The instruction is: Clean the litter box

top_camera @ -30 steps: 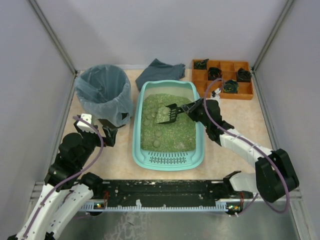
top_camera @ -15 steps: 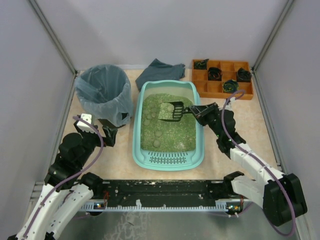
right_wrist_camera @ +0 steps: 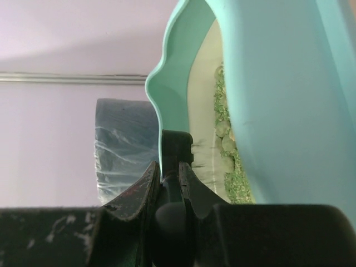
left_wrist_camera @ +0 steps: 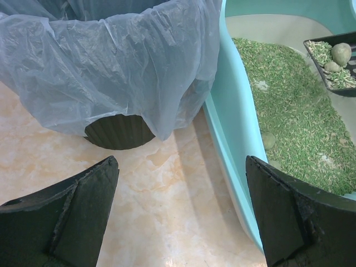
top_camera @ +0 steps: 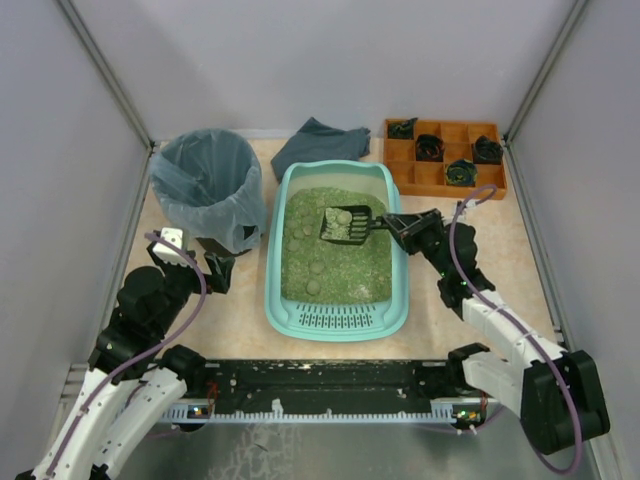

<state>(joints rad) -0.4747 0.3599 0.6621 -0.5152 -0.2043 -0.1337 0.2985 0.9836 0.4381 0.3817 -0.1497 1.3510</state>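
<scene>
Just one litter box [top_camera: 335, 312], turquoise, at mid-table between the bin and the right arm. Lies with its long axis running near to far in the top view, slotted grille end toward the arm bases, plain rounded end toward the back wall. Filled with green litter, with at least five pale clumps [top_camera: 312, 288] scattered in its left half. One black scoop [top_camera: 345, 226] over the far right part of the litter, blade toward the left, handle out across the right rim — a couple of pale clumps and a little green litter in it. One round bin [top_camera: 205, 185] with a bluish bag just left of the box, close against its far left corner. One grey cloth [top_camera: 320, 140] crumpled behind the box. One orange tray [top_camera: 445, 183] at the far right corner, divided into compartments, with four dark bundles [top_camera: 429, 146] inside, each in its own cell. Two arms. Right gripper [top_camera: 398, 222] clamped tight on the scoop's handle, just outside the right rim; in the right wrist view, fingers [right_wrist_camera: 136, 192] pinched on the black handle with the box wall close ahead. Left gripper [top_camera: 192, 258] spread wide and holding nothing — on the near side of the bin, left of the box, over bare table [left_wrist_camera: 156, 183].
</scene>
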